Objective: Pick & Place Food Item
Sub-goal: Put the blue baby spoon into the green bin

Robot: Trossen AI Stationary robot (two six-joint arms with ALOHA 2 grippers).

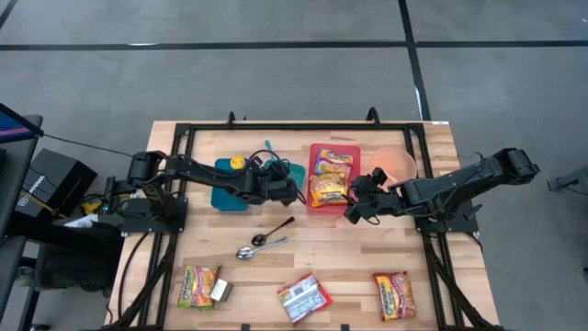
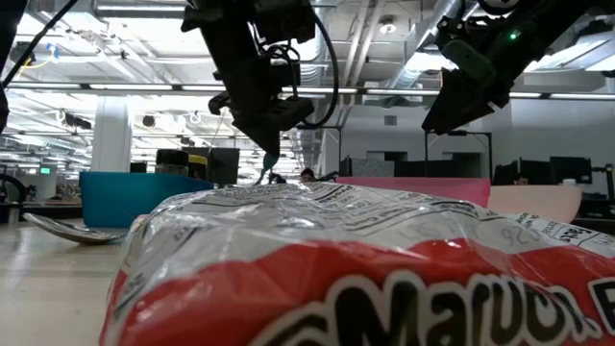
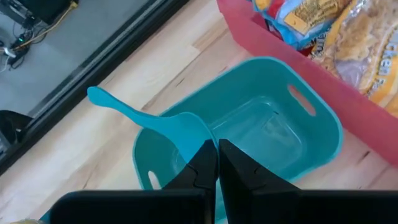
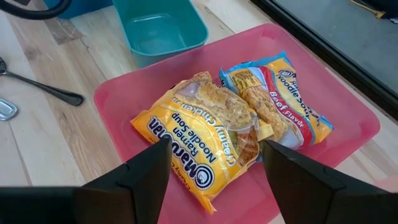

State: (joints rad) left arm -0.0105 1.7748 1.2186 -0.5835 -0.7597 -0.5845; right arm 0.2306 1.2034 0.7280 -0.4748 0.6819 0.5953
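A red tray holds a yellow noodle pack and a blue and orange noodle pack, both lying flat. My right gripper hangs open above the tray's near side, a finger on either side of the yellow pack, touching nothing. Left of the tray stands a small teal basket. A teal spoon has its bowl over the basket and its handle sticking out past the rim. My left gripper is shut just above the basket. My left gripper's shut fingertips stand at the edge of the teal spoon's bowl, coming slanting down from the table's left. I cannot tell whether they touch or hold the spoon.
A larger teal tray lies under the left arm and a pink bowl sits right of the red tray. Two metal spoons lie mid-table. Three more noodle packs lie along the near edge.
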